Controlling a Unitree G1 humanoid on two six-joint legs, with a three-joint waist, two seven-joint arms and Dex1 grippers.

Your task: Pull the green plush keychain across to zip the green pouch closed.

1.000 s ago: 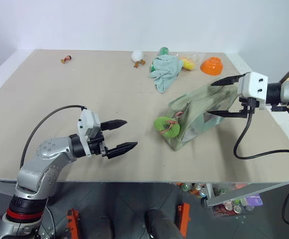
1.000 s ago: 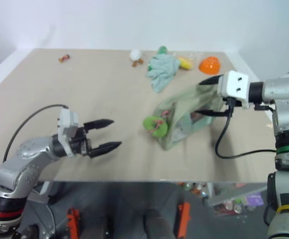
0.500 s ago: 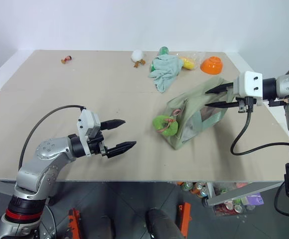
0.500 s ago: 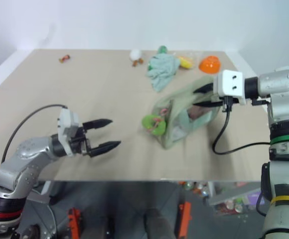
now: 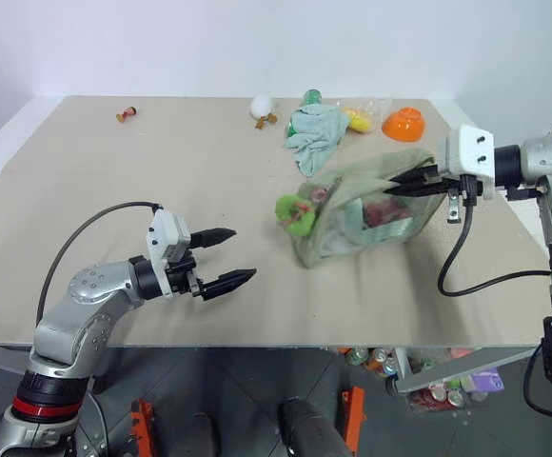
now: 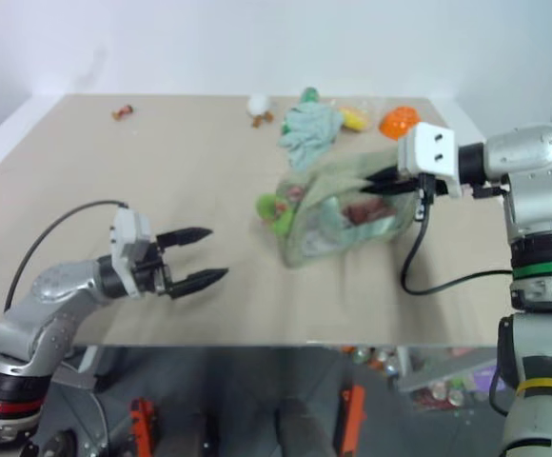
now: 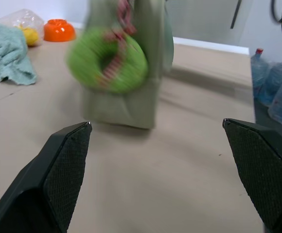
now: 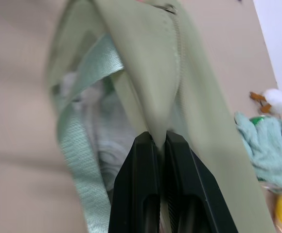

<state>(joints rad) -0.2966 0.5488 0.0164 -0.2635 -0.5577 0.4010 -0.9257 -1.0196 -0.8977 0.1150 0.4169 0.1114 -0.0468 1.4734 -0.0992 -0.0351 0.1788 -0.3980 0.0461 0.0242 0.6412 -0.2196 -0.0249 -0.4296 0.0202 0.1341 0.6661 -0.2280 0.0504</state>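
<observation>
We look down on a beige table (image 5: 162,171) against a white wall. Nearest, at eight o'clock, our left gripper (image 5: 221,257) hovers over it, spread wide and empty. Right of centre stands the green pouch (image 5: 352,224), boxy sage fabric with clear sides, its long axis running from eight to two o'clock. The green plush keychain (image 5: 292,212) hangs at its eight o'clock end. Our right gripper (image 5: 402,183) pinches a fold of fabric on the pouch's two o'clock end. Beyond, at twelve o'clock, lie a teal cloth (image 5: 314,133) and an orange bowl (image 5: 403,123).

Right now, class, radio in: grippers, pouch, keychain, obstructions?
Right gripper shut on green pouch top. Left gripper open, short of green plush keychain. Nothing between.
</observation>
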